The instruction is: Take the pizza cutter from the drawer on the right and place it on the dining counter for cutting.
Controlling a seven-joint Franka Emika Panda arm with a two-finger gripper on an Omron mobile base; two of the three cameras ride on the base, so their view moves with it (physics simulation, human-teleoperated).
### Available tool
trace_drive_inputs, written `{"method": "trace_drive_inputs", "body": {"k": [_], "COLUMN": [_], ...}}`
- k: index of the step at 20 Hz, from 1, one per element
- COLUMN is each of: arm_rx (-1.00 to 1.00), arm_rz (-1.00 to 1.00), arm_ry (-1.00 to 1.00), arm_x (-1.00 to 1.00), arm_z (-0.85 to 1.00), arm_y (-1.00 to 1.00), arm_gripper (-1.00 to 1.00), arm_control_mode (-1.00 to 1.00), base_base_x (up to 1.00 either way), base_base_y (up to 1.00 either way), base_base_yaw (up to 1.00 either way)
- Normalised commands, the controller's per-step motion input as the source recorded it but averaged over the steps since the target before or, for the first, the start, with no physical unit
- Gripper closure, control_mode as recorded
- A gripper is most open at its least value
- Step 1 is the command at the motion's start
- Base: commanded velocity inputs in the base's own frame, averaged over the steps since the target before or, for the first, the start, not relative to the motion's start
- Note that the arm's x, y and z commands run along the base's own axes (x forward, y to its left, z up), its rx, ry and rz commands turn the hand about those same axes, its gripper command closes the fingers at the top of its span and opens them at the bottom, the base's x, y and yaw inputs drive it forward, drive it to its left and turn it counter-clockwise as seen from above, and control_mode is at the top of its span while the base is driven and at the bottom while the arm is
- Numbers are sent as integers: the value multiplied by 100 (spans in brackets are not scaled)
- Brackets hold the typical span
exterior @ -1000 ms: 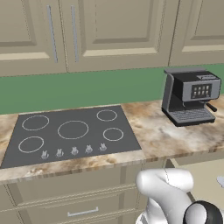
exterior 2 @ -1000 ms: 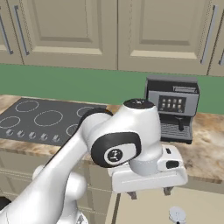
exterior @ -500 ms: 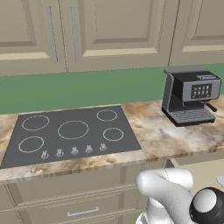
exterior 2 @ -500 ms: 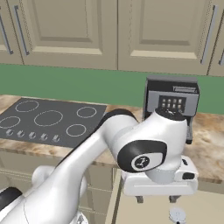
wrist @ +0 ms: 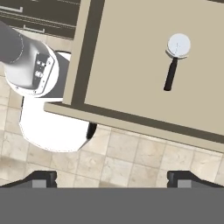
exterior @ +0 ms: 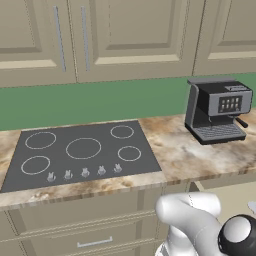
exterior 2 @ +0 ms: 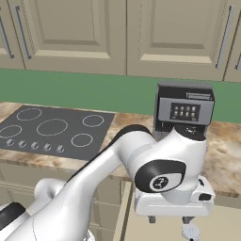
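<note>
A beige-fronted kitchen wall fills the room, with a marbled tan stone counter (exterior: 200,155) carrying a black glass cooktop (exterior: 80,155) at nine o'clock and a dark grey coffee machine (exterior: 217,110) at three o'clock. Below the counter, the beige-tan drawer (wrist: 131,57) stands pulled open, its flat pale inside bare except for one tool. Over the last second the big white arm has shifted slightly rightward in the right base view, in front of the coffee machine, its hand still over the floor in front of the open drawer. The two-finger gripper (exterior 2: 168,220) now hangs low at five o'clock in that view, pointing down, its dark fingertips (wrist: 41,178) spread wide apart and holding nothing. The small pizza cutter (wrist: 175,59), a slim black handle with a round silver-grey wheel blade, lies flat on the drawer floor at about one o'clock in the hand view, wheel towards twelve o'clock and handle towards six. The fingers sit above the floor tiles in front of the drawer, well apart from the cutter. I judge the reach is under way: the hand must travel out over the drawer and descend before closing on the handle.
</note>
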Motion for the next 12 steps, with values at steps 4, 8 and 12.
{"method": "trace_drive_inputs", "body": {"k": [4, 8, 12], "arm_rx": [0, 0, 0], "arm_rz": [0, 0, 0], "arm_ry": [0, 0, 0], "arm_x": [0, 0, 0], "arm_z": [-17, -16, -14], "arm_y": [0, 0, 0], "arm_gripper": [-100, -100, -100], "arm_control_mode": [-100, -100, -100], "base_base_x": [0, 0, 0], "base_base_y": [0, 0, 0], "base_base_yaw": [0, 0, 0]}}
